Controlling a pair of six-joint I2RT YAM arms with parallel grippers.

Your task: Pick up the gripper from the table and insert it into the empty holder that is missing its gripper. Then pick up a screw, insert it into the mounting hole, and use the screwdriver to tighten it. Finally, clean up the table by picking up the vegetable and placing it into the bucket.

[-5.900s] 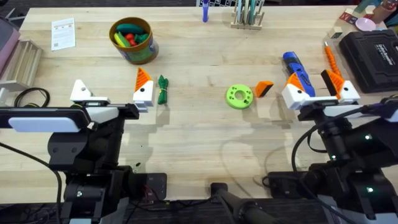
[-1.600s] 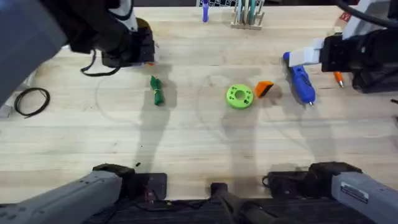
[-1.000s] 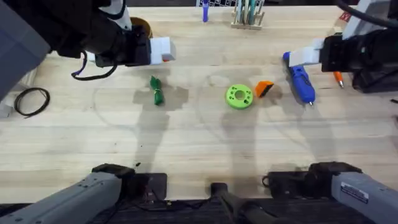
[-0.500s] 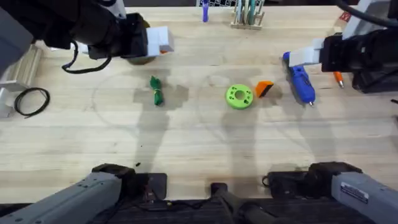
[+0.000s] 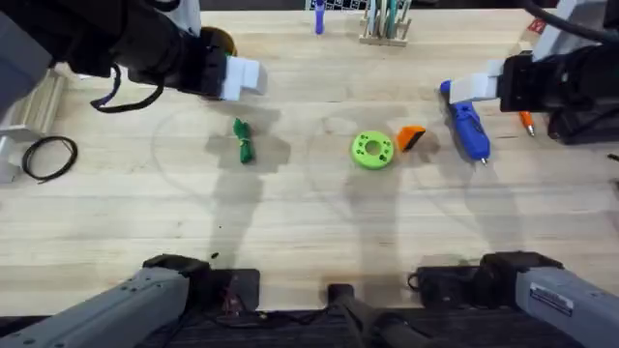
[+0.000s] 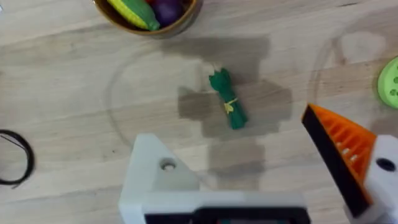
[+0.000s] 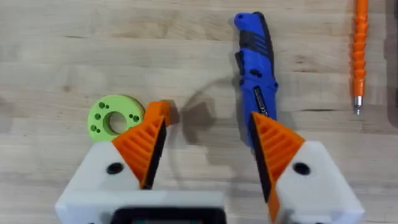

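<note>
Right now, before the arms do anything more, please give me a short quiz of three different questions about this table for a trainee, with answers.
1. True or false: the loose orange gripper pad lies beside the lime-green disc.
2. Which finger block of the left gripper lacks its orange pad: the white holder or the other one?
3. Multiple choice: the dark-green toy vegetable is A) in the bucket, B) on the table, C) held by the right gripper.

Key: 1 true; 2 the white holder; 3 B.
</note>
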